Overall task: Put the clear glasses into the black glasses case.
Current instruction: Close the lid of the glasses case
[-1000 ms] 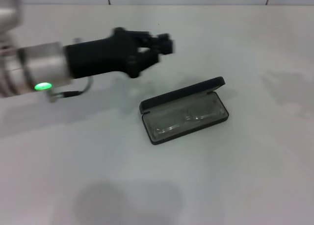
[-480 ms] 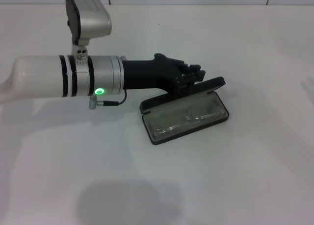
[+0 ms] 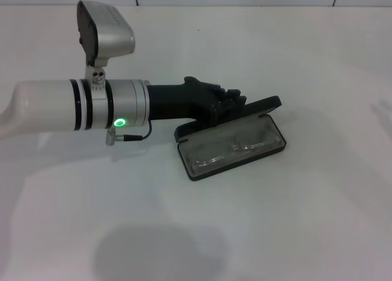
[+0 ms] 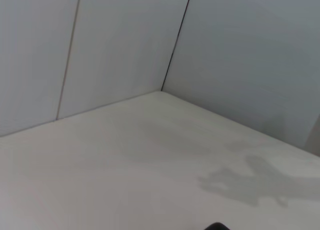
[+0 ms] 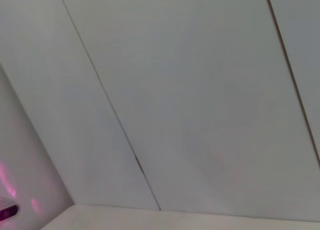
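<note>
The black glasses case [image 3: 197, 174] lies open in the middle of the white table, its lid [image 3: 266, 104] standing up at the far side. The clear glasses [image 3: 231, 149] lie folded inside the case's grey tray. My left gripper [image 3: 237, 102] reaches in from the left and sits at the raised lid's upper edge, nearly shut. The right gripper is out of view; the right wrist view shows wall panels and a strip of the table.
The white table [image 3: 306, 220] spreads wide around the case. Tiled walls meet in a corner [image 4: 162, 89] beyond the table's far edge. A dark shadow [image 3: 159, 250] falls on the table near its front.
The left arm swung in from the far left and came down at the upper edge of the case's lid, then drew slightly back to the left. The case and glasses have not moved.
</note>
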Tool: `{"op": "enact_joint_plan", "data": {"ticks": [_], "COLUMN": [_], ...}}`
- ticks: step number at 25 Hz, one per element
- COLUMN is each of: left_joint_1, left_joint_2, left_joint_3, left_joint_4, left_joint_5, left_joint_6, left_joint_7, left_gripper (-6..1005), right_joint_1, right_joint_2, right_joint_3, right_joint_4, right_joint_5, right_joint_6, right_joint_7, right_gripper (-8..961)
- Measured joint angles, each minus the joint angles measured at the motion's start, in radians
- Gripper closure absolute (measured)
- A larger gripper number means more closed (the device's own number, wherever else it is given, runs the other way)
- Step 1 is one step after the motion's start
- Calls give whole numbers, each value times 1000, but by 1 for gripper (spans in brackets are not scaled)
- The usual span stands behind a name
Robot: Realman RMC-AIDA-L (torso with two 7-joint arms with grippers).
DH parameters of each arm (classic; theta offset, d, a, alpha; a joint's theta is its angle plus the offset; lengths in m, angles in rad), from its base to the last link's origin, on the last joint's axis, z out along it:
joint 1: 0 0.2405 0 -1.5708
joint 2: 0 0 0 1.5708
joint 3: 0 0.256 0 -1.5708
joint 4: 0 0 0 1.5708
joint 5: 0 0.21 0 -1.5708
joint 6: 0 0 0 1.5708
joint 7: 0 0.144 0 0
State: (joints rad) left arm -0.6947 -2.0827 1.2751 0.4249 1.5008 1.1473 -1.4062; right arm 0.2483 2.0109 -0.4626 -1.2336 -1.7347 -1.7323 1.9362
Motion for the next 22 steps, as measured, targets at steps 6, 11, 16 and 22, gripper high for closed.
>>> {"op": "enact_joint_plan", "data": {"ticks": [6, 11, 16, 22], "left_joint_1": [1, 1, 2, 8], "left_joint_2": [0, -1, -3, -4], "left_joint_3": [2, 3, 9, 56], "left_joint_4": [-8, -14, -14, -12], "left_joint_5": [13, 42, 60, 66], "left_joint_6": [-1, 7, 20, 51], "left_joint_7": [-3, -12, -9, 4], "left_gripper": [839, 839, 839, 838], "right_joint_1": [1, 2, 2, 2], "right_joint_2": [0, 0, 0, 0], "right_joint_3": [-19, -20, -20, -19], "right_joint_4": [9, 31, 48, 56], "right_joint_5": [-1, -1, -1, -1], "right_joint_6": [-16, -18, -23, -24], "right_joint_7": [-1, -4, -12, -13], "right_gripper": [772, 771, 753, 726]}}
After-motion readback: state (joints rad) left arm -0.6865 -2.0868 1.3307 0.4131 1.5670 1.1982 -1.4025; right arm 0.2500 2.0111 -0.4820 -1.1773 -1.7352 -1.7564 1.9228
